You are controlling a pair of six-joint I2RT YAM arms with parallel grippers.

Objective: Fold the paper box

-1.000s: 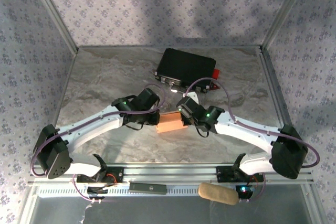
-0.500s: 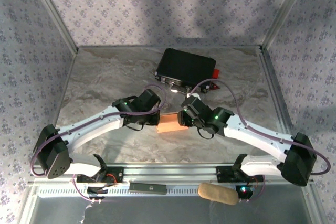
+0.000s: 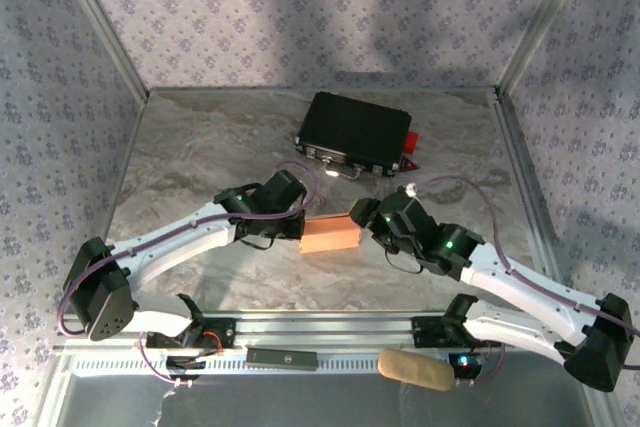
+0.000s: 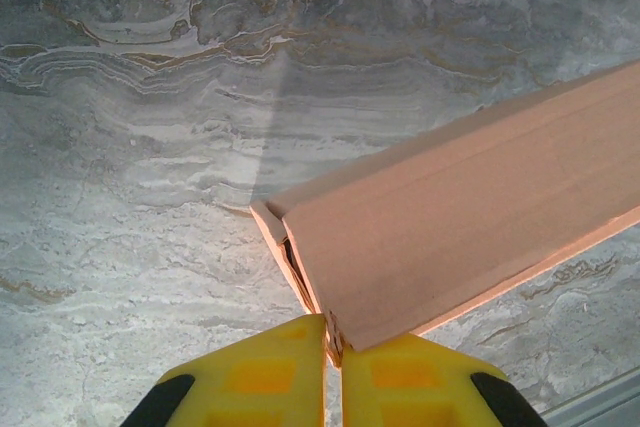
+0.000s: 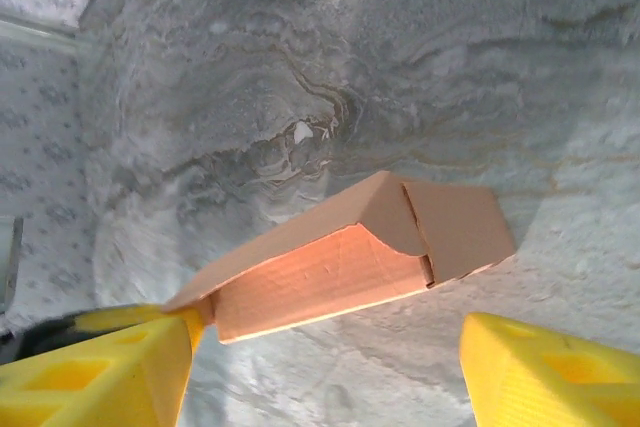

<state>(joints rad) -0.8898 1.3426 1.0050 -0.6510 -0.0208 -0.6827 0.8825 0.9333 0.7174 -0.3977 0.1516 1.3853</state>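
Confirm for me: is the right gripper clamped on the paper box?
No, in the right wrist view the right gripper stands open, its yellow fingers spread wide with one well clear of the paper box.

Soft overhead light is even, with broad dim shadows across the patterned walls (image 3: 300,7). The paper box (image 5: 330,272) shows one brightly lit face.

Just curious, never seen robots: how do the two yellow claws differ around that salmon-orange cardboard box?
The left claw is shut, pinching an end edge of the salmon-orange cardboard box; the right claw stands wide open, gripping nothing. The left claw meets the box's left end, the right claw faces its right end. Both have yellow fingers.
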